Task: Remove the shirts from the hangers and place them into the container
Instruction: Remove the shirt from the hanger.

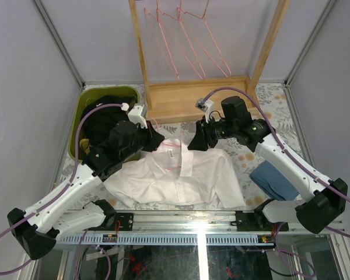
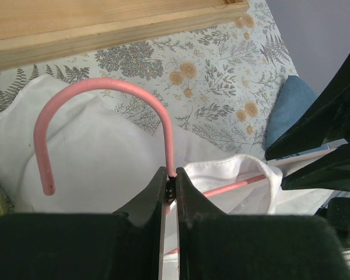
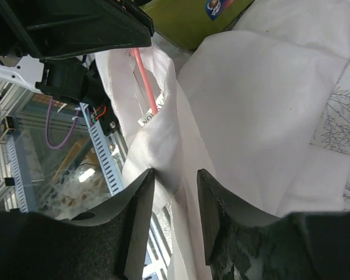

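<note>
So the white shirt was held up just in front of the wooden rack, pink hanger inside its collar. The left gripper was clamped on the hanger's neck, the right gripper half open over a collar fold. The green tub left of the rack held black shirts.

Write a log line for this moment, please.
left gripper: shut on hanger | right gripper: open at shirt | hanger: inside shirt | shirt: held up on hanger
</note>
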`<state>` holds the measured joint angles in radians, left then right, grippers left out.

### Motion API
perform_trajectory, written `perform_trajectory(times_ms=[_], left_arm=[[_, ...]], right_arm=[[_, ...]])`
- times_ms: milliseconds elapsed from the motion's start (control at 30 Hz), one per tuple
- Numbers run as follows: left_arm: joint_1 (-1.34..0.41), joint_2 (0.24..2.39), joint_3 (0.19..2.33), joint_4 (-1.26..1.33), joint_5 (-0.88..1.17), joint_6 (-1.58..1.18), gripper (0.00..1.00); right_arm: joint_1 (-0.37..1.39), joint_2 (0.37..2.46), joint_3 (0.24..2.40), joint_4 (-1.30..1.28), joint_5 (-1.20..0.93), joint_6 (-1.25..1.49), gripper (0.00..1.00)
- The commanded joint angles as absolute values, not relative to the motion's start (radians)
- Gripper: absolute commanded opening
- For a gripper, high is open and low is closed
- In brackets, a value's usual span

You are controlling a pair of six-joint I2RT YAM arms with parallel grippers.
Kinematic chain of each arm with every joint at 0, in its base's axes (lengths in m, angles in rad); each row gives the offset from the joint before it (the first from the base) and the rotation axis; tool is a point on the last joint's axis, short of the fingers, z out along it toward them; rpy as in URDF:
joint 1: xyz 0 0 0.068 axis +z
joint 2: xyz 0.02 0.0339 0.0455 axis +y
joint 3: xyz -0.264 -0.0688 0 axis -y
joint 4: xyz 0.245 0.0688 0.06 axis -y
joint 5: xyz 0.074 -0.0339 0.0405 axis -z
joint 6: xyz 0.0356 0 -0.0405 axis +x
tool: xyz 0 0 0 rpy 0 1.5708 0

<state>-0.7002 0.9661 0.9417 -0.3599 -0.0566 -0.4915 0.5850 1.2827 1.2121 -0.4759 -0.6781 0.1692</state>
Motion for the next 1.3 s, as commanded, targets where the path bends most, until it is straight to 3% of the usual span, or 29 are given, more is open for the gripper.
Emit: perform_trajectory(times_ms=[0, 100, 233, 400, 600, 833, 1100, 1267], left_arm=[[-0.701, 0.963, 0.977, -0.342, -0.057, -0.476, 0.00], [-0.701, 0.962, 0.976, -0.345, -0.059, -0.473, 0.00], [-0.700, 0.965, 0.975, -0.345, -0.058, -0.473, 0.00], [-0.701, 0.973, 0.980, -0.354, -0.060, -0.468, 0.00], [-0.702, 0.966, 0.981, -0.400, -0.113, -0.449, 0.00], [-0.701, 0.931, 0.981, -0.440, -0.196, -0.418, 0.00], [-0.701, 0.897, 0.980, -0.422, -0.184, -0.434, 0.00], [-0.700, 0.885, 0.977, -0.416, -0.200, -0.439, 0.00]], right_arm=[[0.586, 1.297, 1.238, -0.442, -0.734, 0.190, 0.42], [0.585, 1.290, 1.246, -0.469, -0.686, 0.164, 0.38], [0.586, 1.273, 1.239, -0.453, -0.698, 0.159, 0.18], [0.586, 1.240, 1.229, -0.425, -0.629, 0.164, 0.03], [0.584, 1.178, 1.219, -0.404, -0.511, 0.161, 0.01], [0.584, 1.098, 1.167, -0.311, -0.643, 0.161, 0.00], [0.584, 1.158, 1.220, -0.576, -0.199, 0.005, 0.00], [0.584, 1.173, 1.248, -0.677, -0.065, -0.042, 0.08]])
